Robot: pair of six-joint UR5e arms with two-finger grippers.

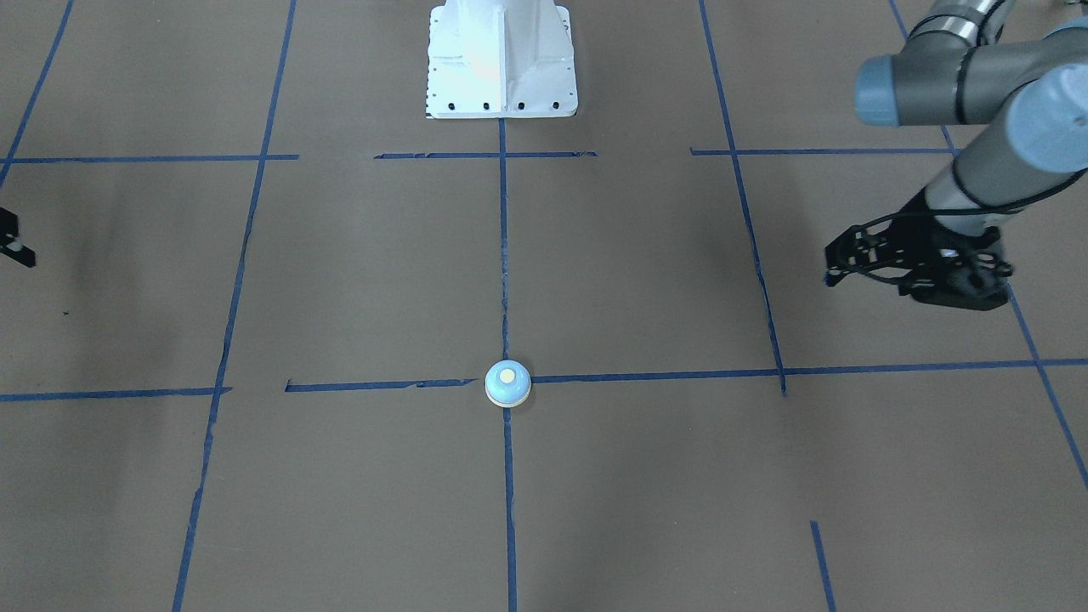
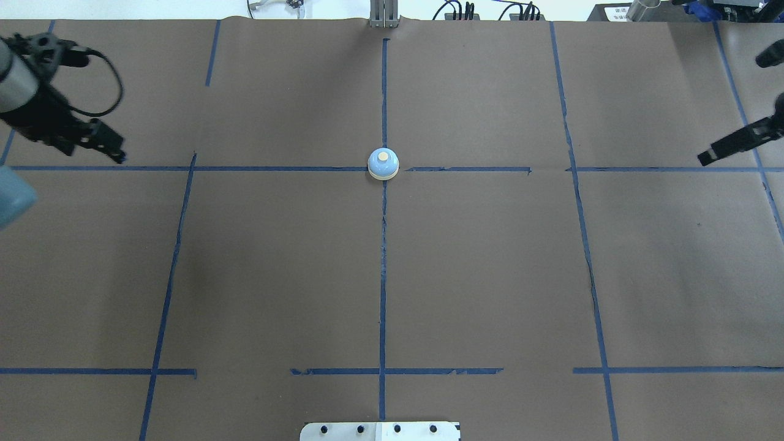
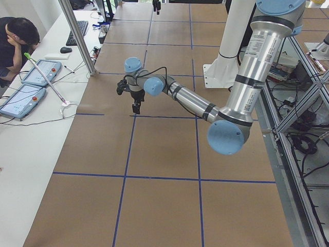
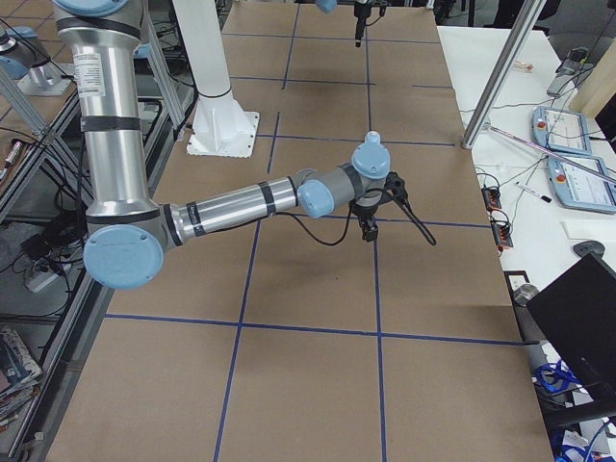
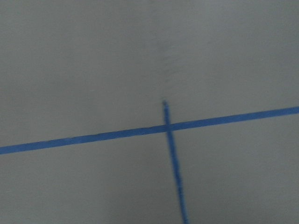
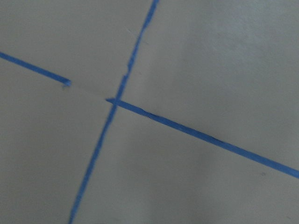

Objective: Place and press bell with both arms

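Note:
The light-blue bell (image 1: 508, 384) with its cream button stands upright on the crossing of two blue tape lines at the table's middle; it also shows in the overhead view (image 2: 383, 164). My left gripper (image 1: 829, 274) hangs far off to the bell's side, its fingers open and empty; the overhead view shows it at the left edge (image 2: 118, 155). My right gripper (image 2: 704, 160) is at the far opposite side, fingers open and empty, and only its tip (image 1: 19, 249) shows in the front view. Both wrist views show only brown paper and tape.
Brown paper with blue tape lines (image 2: 383, 275) covers the table. The white bolted pedestal (image 1: 501, 59) stands at the robot's side. A person (image 3: 15, 41) sits at a side desk with tablets (image 3: 23, 100).

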